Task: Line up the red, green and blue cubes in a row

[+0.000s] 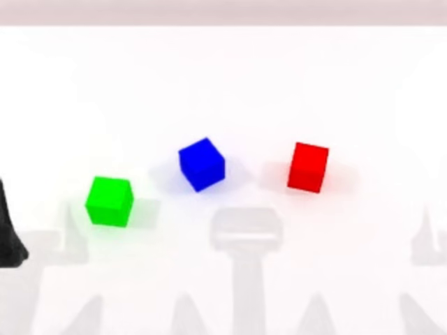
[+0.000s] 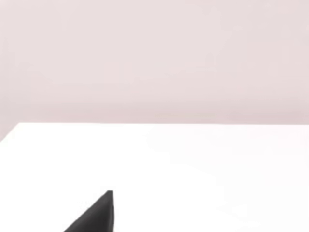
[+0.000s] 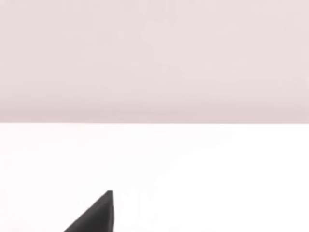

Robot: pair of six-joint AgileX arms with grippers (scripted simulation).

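Three cubes lie apart on the white table (image 1: 223,91) in the top view. The green cube (image 1: 110,201) is at the left, nearest the front. The blue cube (image 1: 202,164) sits in the middle, turned at an angle. The red cube (image 1: 308,167) is at the right. My left arm (image 1: 8,234) shows as a dark shape at the left edge, well clear of the green cube. My right arm is out of the top view. Each wrist view shows only one dark fingertip (image 2: 99,218) (image 3: 99,218) over bare table, with nothing beside or between the fingers.
Grey shadows of the arms and a stand (image 1: 246,234) fall across the table's front. The table's far edge (image 1: 223,26) meets a pale wall. Open table lies behind and between the cubes.
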